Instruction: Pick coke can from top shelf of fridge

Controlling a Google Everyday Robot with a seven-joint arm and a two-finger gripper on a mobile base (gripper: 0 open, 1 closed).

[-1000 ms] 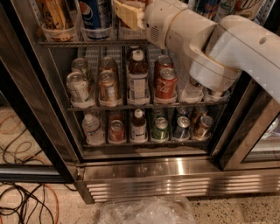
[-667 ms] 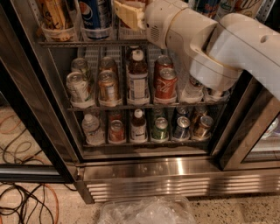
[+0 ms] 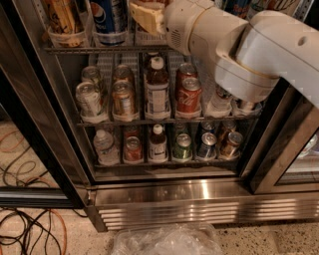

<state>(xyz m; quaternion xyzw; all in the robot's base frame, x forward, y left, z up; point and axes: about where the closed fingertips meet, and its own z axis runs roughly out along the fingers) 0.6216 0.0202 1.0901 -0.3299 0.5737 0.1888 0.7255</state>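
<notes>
Aluminium walls dent easily, so we judge the coke can (image 3: 148, 2) light, smooth and slippery, best clasped around its mid-body. Only a red sliver of it shows just above the tool (image 3: 145, 18), which hangs over the top shelf (image 3: 99, 50), Pepsi can (image 3: 107, 12) just beside it. Whether the tool is clenched we cannot tell.

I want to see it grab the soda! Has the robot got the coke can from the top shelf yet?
Not out yet. Done: the fridge is open and the arm is inside. In hand: the end effector sits at the top shelf, right beside the blue Pepsi can. The coke can itself is hidden, so I can't tell if it's gripped. Left: pulling it out of the fridge.
</notes>
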